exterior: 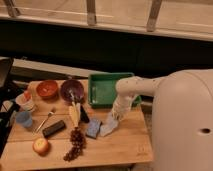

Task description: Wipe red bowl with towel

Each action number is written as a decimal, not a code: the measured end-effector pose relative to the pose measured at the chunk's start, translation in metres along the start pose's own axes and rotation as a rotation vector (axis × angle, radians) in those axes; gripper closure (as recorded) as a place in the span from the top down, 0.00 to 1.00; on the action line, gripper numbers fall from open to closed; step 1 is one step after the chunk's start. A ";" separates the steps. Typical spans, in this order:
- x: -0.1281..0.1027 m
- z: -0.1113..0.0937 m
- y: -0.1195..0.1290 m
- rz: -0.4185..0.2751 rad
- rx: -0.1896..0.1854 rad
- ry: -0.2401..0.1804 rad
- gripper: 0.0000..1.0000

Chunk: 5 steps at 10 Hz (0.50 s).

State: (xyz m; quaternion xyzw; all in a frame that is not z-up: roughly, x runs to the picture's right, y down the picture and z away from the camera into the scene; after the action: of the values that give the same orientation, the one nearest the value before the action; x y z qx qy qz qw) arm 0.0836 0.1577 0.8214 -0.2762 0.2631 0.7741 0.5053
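Observation:
The red bowl (47, 89) sits at the back left of the wooden table (125, 150). A pale towel (107, 129) lies crumpled near the table's middle, right of a blue sponge (93, 128). My gripper (113, 121) hangs from the white arm (127, 92), points down and sits right on the upper edge of the towel. The towel rests on the table. The gripper is far to the right of the red bowl.
A purple bowl (72, 90) stands right of the red bowl, and a green tray (106, 91) behind the arm. Grapes (75, 145), an apple (40, 146), a black bar (54, 128), a fork (45, 120), a blue cup (23, 119) and a white cup (25, 101) fill the left half.

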 end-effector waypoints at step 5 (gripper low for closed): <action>-0.022 -0.084 0.064 -0.126 0.017 -0.175 0.00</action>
State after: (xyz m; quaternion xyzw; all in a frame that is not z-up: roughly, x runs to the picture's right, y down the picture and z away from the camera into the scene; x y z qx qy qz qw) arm 0.0456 0.0633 0.7855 -0.2191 0.2065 0.7598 0.5762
